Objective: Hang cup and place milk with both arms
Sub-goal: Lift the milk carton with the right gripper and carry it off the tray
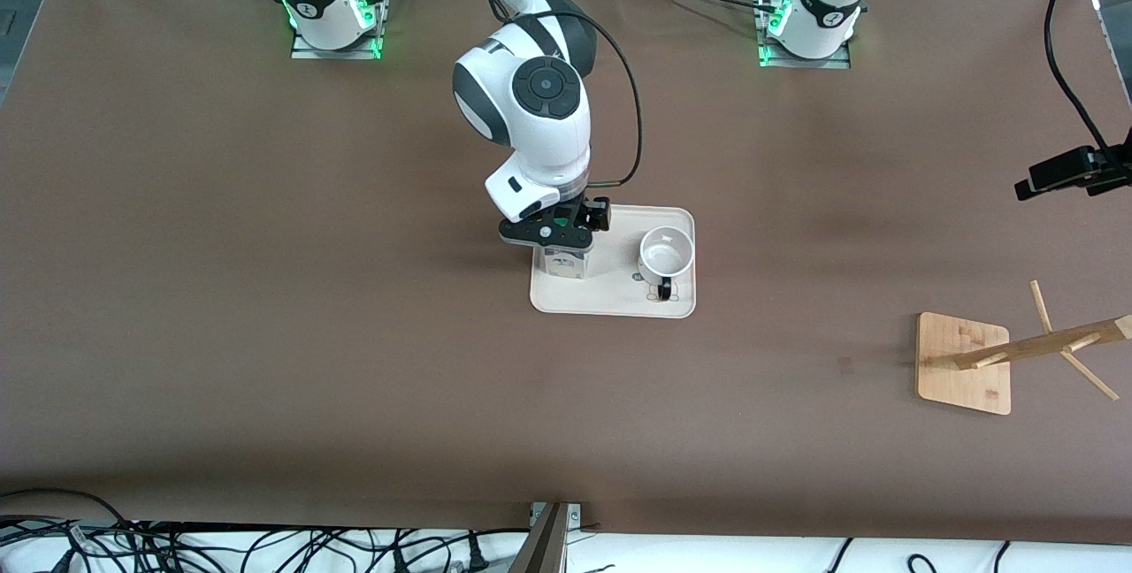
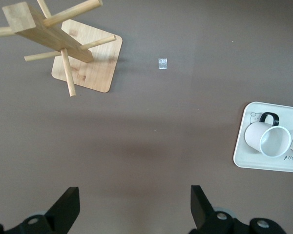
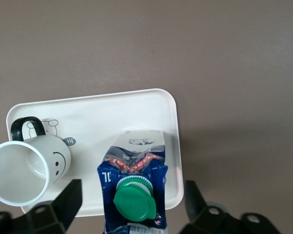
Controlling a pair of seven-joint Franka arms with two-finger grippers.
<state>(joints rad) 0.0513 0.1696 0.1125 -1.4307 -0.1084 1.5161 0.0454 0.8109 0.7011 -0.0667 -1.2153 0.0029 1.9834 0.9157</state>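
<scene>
The right gripper [image 1: 559, 248] hangs over the milk [image 3: 133, 187], fingers spread wide, gripping nothing, lined up to grasp. On the tray [image 1: 610, 294], the cup [image 1: 664, 256] stands at the milk's three o'clock. The left gripper [image 2: 132, 209] waits open above bare table, near the wooden rack [image 1: 1017, 352].

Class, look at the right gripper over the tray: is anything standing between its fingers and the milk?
Nothing visible does. The right gripper hangs directly over the milk on the tray, fingers open either side of the carton. The cup stands beside it on the tray, apart, outside the fingers' path.
</scene>
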